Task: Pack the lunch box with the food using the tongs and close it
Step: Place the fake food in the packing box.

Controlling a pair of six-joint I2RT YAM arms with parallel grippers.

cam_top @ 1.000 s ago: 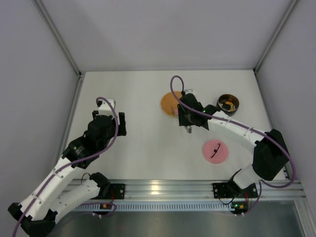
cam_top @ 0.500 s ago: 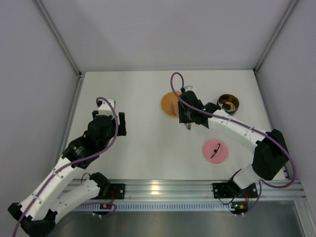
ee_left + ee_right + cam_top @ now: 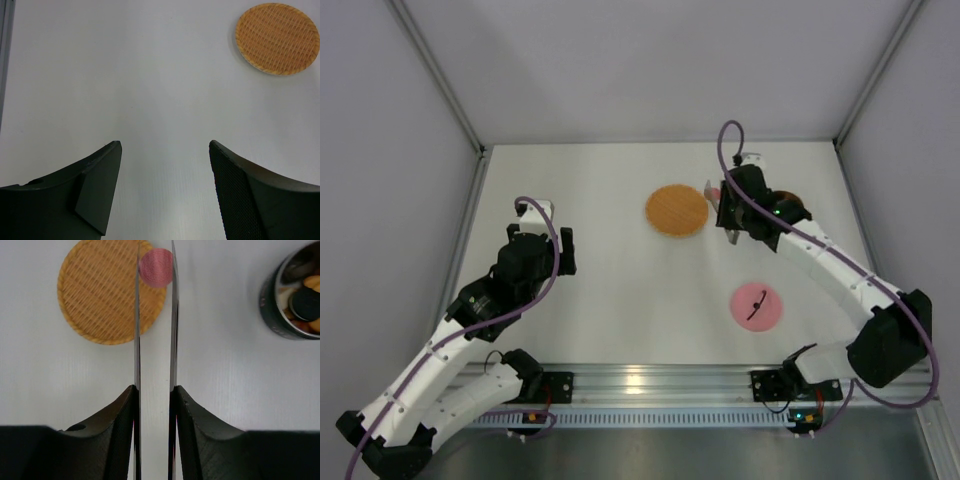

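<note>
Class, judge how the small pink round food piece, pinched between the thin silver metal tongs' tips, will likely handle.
The pink round food piece is probably light: the thin silver tongs carry it by their tips. Its round edge against smooth metal may let it slip or pivot. Dropped on edge, it could roll.
</note>
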